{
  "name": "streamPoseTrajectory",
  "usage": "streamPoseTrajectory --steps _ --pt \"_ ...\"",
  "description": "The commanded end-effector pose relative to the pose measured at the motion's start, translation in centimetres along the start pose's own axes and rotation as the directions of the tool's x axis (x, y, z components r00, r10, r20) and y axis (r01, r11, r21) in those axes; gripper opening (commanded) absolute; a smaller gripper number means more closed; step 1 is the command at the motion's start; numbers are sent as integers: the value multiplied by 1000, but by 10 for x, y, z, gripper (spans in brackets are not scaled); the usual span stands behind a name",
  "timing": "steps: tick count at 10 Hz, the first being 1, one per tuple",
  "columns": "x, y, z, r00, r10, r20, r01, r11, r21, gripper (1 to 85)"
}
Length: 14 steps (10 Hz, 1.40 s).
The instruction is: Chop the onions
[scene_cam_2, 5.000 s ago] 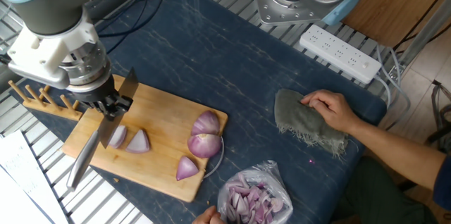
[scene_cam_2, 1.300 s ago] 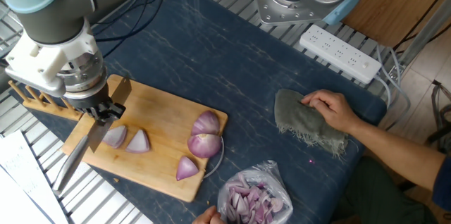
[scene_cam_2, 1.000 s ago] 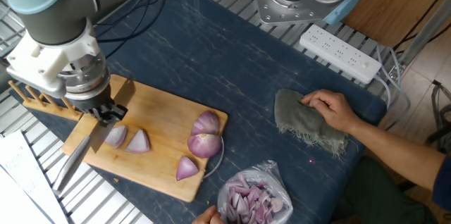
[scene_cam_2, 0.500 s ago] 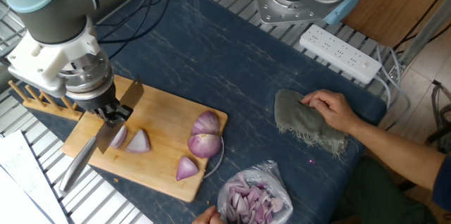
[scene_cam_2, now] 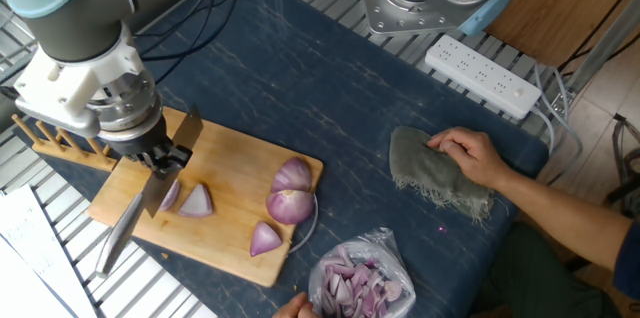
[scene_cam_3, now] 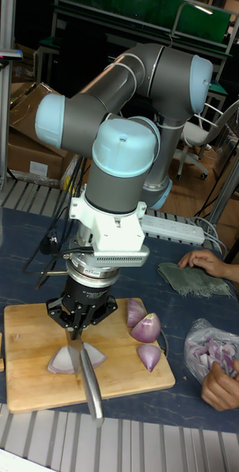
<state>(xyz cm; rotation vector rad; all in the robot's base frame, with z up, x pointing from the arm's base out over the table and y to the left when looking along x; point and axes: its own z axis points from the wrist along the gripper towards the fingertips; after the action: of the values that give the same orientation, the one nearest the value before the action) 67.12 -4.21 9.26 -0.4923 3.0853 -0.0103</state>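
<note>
Gripping a knife (scene_cam_2: 128, 226) firmly, the pincer (scene_cam_2: 160, 155) sets its blade on the left wedges of the onions (scene_cam_2: 288, 196), which lie on a cutting board (scene_cam_2: 228, 173) atop the tabletop (scene_cam_2: 330, 98).

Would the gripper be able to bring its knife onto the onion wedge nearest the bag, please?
Probably yes: the gripper holds the knife over the cutting board, and that wedge lies uncovered there, with nothing standing between them.
</note>
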Motion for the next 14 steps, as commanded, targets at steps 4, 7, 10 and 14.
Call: streamPoseTrajectory --steps 4,7,10,14 --pt "15 5 -8 998 58 -23 -57 998 40 10" --pt "15 1 -9 998 66 -14 -66 997 51 10" --pt "5 -19 -4 1000 22 16 -23 998 50 10" --pt "8 -20 -1 985 172 -9 -172 985 11 10"
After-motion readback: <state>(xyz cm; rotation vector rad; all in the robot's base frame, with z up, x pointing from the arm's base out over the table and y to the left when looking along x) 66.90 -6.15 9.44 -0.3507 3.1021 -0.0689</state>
